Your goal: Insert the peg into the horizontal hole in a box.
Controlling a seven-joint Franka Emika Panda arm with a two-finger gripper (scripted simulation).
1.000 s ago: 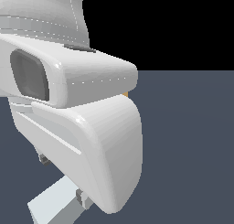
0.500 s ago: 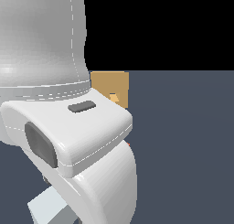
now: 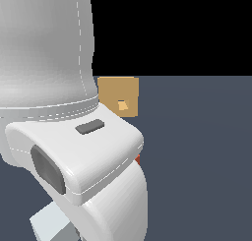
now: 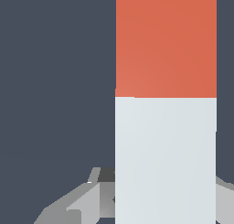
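In the exterior view, the white arm (image 3: 64,136) fills most of the exterior view's left and centre, standing close to the camera and blocking much of the scene. Behind it, on the dark grey-blue floor (image 3: 197,161), stands the box (image 3: 119,95), a tan square block. Its face carries the hole (image 3: 122,105), a small lighter orange opening near the middle; nothing is inside it. The arm's casing covers the box's lower left corner. Lower down, a sliver of red-orange (image 3: 138,159) shows at the edge of the arm's casing, and a pale grey-white block end (image 3: 49,224) pokes out below the arm at the bottom of the frame. These appear to be the two ends of the peg, with its middle hidden behind the arm. The red end lies well apart from the box.

In the wrist view, the peg (image 4: 165,127) runs from top to bottom right of centre as a broad bar, its far section red-orange and its near section pale grey-white. The gripper (image 4: 165,195) sits at the pale section, with one grey finger (image 4: 77,205) visible beside the bar and a bit of another on the opposite side, pinching the peg between them. The dark floor lies behind. Neither the box nor the hole shows here.
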